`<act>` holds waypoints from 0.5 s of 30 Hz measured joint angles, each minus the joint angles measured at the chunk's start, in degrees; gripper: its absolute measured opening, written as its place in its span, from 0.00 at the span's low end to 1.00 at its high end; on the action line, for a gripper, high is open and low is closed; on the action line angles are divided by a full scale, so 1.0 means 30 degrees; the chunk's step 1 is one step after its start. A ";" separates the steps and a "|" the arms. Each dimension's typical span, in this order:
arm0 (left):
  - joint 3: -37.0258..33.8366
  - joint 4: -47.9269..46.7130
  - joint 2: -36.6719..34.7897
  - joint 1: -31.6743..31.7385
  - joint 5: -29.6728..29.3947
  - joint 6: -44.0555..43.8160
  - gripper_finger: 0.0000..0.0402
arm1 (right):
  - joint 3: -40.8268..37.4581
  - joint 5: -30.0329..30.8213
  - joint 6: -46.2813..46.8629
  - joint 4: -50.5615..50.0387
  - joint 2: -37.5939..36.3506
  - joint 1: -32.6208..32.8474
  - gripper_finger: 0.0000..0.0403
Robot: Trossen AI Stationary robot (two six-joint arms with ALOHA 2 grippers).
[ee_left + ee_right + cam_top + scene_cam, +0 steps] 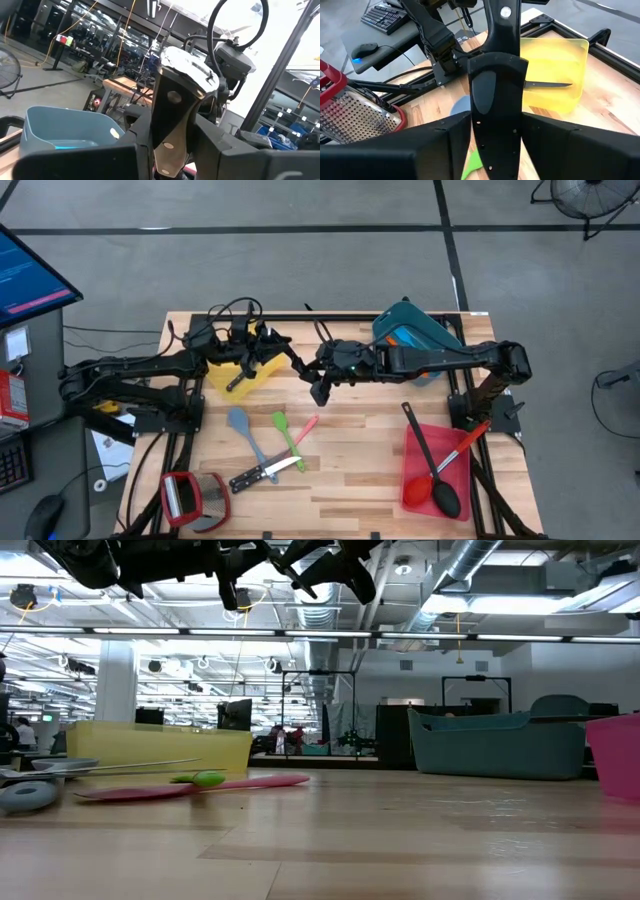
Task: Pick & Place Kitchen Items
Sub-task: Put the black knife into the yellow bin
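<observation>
A black-handled knife (297, 360) hangs high above the table between my two grippers, by the yellow bin (245, 370). My left gripper (274, 350) is shut on its riveted handle (172, 115). My right gripper (318, 373) is open around its wide dark blade end (497, 100). Another black-handled knife (547, 85) lies in the yellow bin. A grey-blue spoon (243, 432), a green spatula (287, 438), a pink spatula (306, 428) and a knife (262, 472) lie flat on the table. My left gripper pinches the knife's black riveted handle (169, 145) between its two fingers, coming level from the table's left, the fingers lying along the knife. The knife is lifted clear of the table. My right gripper has the knife's wide dark end (496, 135) between its two open fingers, coming from the table's right, the fingers lying along the knife. The handle (504, 20) reaches away toward the left arm. The knife is clear of the table and the bin.
A teal bin (410, 330) stands at the far right. A red bin (420, 480) at the near right holds a black ladle (432, 465) and a red-handled tool (466, 442). A red-framed grey grater (190, 498) lies at the near left.
</observation>
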 joint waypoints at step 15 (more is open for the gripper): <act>0.0000 -0.0091 0.0007 0.0007 0.0071 0.0016 0.17 | 0.0000 -0.1148 0.0001 -0.0820 -0.1039 -0.0001 0.72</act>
